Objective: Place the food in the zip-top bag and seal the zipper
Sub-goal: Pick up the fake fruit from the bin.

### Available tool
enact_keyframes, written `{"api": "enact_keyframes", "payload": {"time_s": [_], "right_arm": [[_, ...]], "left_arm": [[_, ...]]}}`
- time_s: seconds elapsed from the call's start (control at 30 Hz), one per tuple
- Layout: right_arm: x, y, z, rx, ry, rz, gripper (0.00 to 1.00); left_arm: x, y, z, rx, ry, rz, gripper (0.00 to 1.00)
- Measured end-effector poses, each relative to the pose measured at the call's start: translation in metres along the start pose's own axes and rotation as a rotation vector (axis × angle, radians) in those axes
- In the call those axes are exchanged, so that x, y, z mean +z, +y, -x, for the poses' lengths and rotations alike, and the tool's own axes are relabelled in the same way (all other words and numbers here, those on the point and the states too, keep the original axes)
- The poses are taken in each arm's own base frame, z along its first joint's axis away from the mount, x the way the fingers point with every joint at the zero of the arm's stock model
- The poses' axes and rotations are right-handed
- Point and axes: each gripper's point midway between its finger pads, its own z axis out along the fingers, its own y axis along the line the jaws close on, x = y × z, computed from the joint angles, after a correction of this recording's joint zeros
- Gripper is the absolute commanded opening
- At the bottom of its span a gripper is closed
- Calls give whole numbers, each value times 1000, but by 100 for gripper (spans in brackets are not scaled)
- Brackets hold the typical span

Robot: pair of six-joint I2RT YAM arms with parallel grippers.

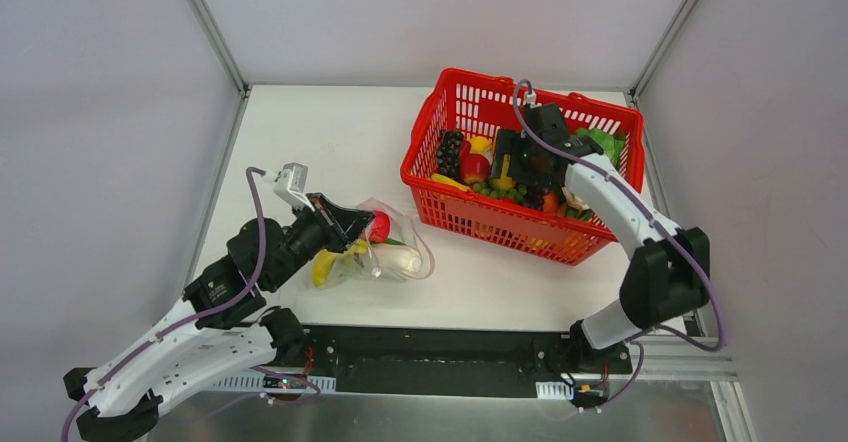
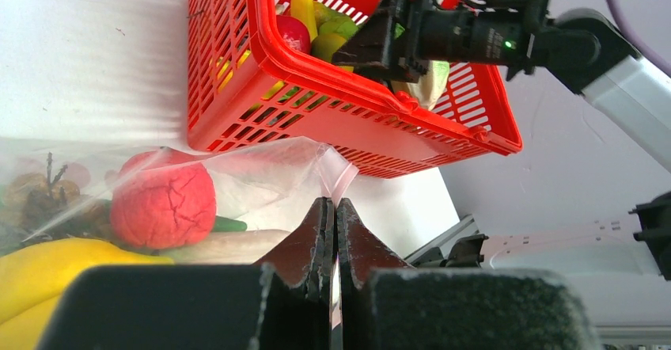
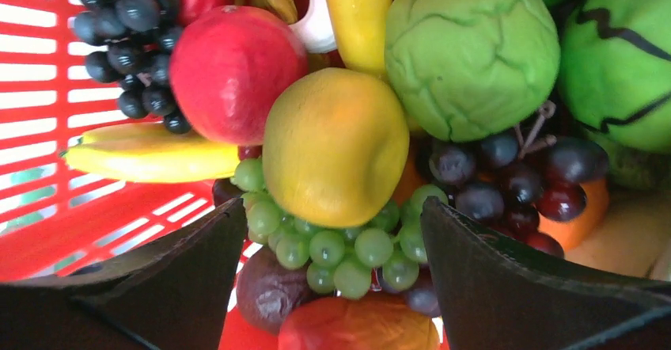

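The clear zip-top bag (image 1: 400, 242) lies on the white table left of centre. Inside it are a round red fruit (image 2: 162, 199), a yellow banana bunch (image 2: 47, 267), a white oval piece (image 1: 400, 258) and a green vegetable (image 2: 229, 224). My left gripper (image 1: 355, 224) is shut on the bag's mouth edge, and the pink zipper strip (image 2: 339, 177) comes out right at the closed fingertips. My right gripper (image 3: 332, 211) hangs open inside the red basket (image 1: 520, 227), its fingers on either side of a bunch of green grapes (image 3: 348, 247) under a yellow-orange fruit (image 3: 336, 144).
The basket (image 2: 237, 89) stands at the back right, piled with toy food: a red apple (image 3: 233, 69), dark grapes (image 3: 126, 25), a banana (image 3: 150, 156), green cabbage-like pieces (image 3: 471, 49). Grey walls enclose the table on three sides.
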Motion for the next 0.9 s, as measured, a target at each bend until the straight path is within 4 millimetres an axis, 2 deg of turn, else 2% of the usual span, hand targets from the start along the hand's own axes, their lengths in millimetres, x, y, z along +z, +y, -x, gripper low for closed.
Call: {"api": "enact_keyframes", "payload": {"time_s": [0.07, 0.17, 0.23, 0.27, 0.33, 0.5, 0.9], "right_arm": [[13, 0, -1, -5, 43, -16, 75], [33, 0, -6, -21, 94, -34, 59], [39, 1, -9, -35, 107, -45, 47], [39, 2, -9, -42, 106, -46, 45], [36, 4, -6, -48, 94, -46, 40], [25, 6, -3, -54, 64, -30, 39], [-41, 27, 20, -24, -201, 148, 39]], "left_arm": [[0, 0, -1, 0, 2, -1, 0], [0, -1, -1, 0, 6, -4, 0], [0, 0, -1, 0, 6, -4, 0], [0, -1, -1, 0, 6, -4, 0], [0, -1, -1, 0, 6, -4, 0], [0, -1, -1, 0, 6, -4, 0], [0, -1, -3, -1, 12, -9, 0]]}}
